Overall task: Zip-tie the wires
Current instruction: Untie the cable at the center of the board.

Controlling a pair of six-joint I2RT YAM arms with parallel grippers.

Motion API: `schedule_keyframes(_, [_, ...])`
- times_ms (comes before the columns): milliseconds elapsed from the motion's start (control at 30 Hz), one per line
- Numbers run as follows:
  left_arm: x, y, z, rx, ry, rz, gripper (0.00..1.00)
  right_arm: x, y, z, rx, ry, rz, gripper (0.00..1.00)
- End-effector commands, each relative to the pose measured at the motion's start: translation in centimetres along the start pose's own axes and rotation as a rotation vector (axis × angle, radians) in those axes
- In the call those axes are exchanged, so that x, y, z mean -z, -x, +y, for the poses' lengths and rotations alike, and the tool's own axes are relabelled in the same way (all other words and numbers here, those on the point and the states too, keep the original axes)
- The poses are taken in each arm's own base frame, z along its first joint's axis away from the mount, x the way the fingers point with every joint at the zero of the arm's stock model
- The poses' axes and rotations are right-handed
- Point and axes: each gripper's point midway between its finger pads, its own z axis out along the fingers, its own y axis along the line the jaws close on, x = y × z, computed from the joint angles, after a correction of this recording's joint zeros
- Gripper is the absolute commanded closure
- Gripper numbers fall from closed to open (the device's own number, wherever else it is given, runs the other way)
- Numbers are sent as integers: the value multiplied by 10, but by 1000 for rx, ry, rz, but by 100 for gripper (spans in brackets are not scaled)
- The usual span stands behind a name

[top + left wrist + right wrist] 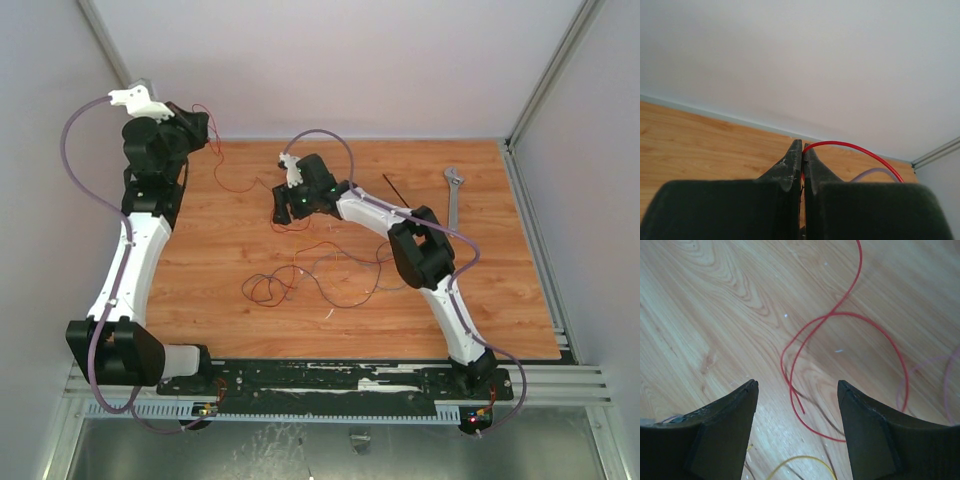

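Observation:
The wires (310, 275) lie in loose red and dark loops on the wooden table (500, 300). One thin red strand (222, 160) runs up to my left gripper (203, 126), raised at the far left corner. In the left wrist view that gripper (802, 145) is shut on the red wire (855, 148), which arcs out to the right. My right gripper (282, 208) hovers low over the table centre, open. Red wire loops (800, 405) lie on the wood between its fingertips (797, 385), untouched. The black zip tie (395, 188) lies flat behind the right arm's elbow.
A silver adjustable wrench (453, 195) lies at the far right of the table. A yellow wire (790, 461) curves under the right gripper. Grey walls close in on the left, back and right. Lilac cables (75, 160) loop off both arms.

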Motion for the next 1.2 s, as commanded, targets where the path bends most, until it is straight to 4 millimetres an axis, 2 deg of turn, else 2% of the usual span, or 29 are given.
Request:
schedule_keyframes(0, [9, 14, -3, 8, -18, -39, 100, -14, 11, 24, 8, 59, -35, 35])
schedule_keyframes(133, [12, 15, -1, 21, -23, -39, 100, -27, 10, 31, -3, 85, -51, 35])
schedule_keyframes(467, [15, 15, 4, 28, -24, -38, 100, -54, 14, 23, 42, -17, -56, 44])
schedule_keyframes(867, [16, 14, 9, 33, -26, -33, 100, -69, -7, 8, 80, -119, -14, 51])
schedule_keyframes(1000, [18, 15, 10, 33, -24, -39, 100, -73, -12, 6, 99, -144, -1, 59])
schedule_keyframes(1167, [19, 14, 13, 35, -23, -34, 100, -69, -11, 0, 120, -188, 0, 76])
